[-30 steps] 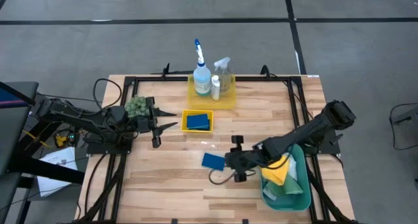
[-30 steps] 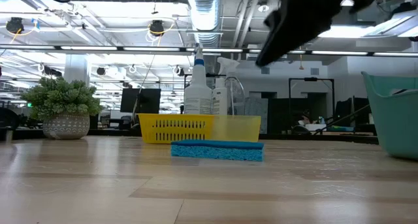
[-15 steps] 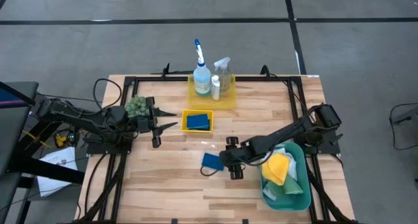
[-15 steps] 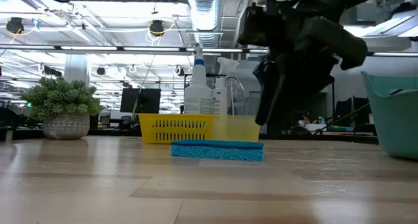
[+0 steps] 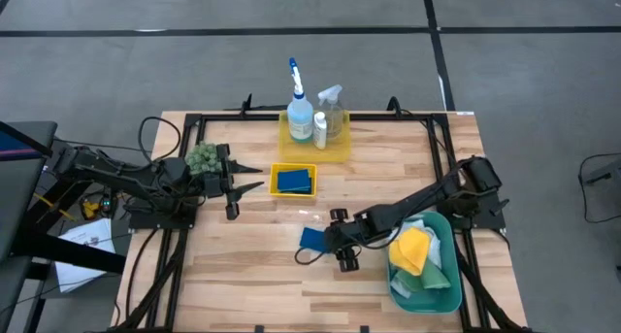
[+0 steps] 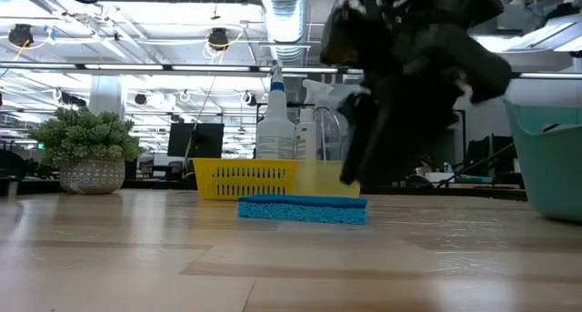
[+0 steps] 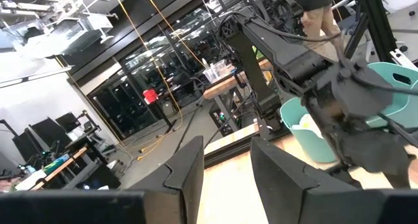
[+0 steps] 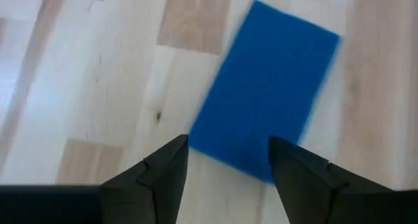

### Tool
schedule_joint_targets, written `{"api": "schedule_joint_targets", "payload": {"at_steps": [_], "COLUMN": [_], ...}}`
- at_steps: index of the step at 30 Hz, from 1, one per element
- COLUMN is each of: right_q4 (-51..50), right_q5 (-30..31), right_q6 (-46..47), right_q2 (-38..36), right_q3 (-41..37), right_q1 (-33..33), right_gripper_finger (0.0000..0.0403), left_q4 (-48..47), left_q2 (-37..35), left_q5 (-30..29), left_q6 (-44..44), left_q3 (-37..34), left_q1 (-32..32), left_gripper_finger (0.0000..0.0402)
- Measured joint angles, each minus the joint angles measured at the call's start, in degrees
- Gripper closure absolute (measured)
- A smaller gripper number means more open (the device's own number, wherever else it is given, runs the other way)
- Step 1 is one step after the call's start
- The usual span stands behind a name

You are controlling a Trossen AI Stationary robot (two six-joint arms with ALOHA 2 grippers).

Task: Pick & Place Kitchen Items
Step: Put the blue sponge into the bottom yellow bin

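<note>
My right gripper (image 5: 332, 244) hangs low over the middle of the wooden table (image 5: 243, 275), just beside the teal bin (image 5: 441, 296), and its two dark fingers (image 8: 160, 175) stand spread apart with nothing between them. The loose blue sponge (image 8: 264, 126) lies flat on the boards directly ahead of those fingertips, its near edge reaching into the gap between them, though I cannot tell whether either finger touches it. From above, that sponge (image 5: 312, 239) sits just to the left of my gripper, nearer the table's front than the small yellow tray (image 5: 276, 188), which holds a second blue sponge (image 5: 294, 181). My left gripper (image 5: 248, 178) waits at the table's left side beside the small green plant (image 5: 202, 158), fingers parted a little and holding nothing. The spray bottles (image 5: 300, 115) stand in the far yellow tray (image 5: 342, 149), well apart from both grippers.
</note>
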Motion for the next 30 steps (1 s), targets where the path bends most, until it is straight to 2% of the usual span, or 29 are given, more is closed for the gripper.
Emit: {"api": "schedule_joint_targets", "payload": {"at_steps": [5, 24, 30], "right_q4": [-0.1, 0.2, 1.9], "right_q5": [-0.8, -0.8, -0.5], "right_q6": [-4.3, -1.6, -2.4], "right_q2": [2.5, 2.8, 5.6], "right_q3": [-0.2, -0.2, 0.1], "right_q1": [0.0, -1.2, -1.3], "right_gripper_finger": [0.0209, 0.0278, 0.0289], "left_q4": [-0.3, -0.4, -0.4], "left_q2": [0.1, 0.2, 0.2], "left_q5": [0.0, 0.0, 0.0], "left_q6": [0.0, 0.2, 0.2], "left_q3": [0.0, 0.0, 0.0], "left_q1": [0.0, 0.0, 0.0], "left_gripper_finger": [0.0280, 0.0280, 0.0280]}}
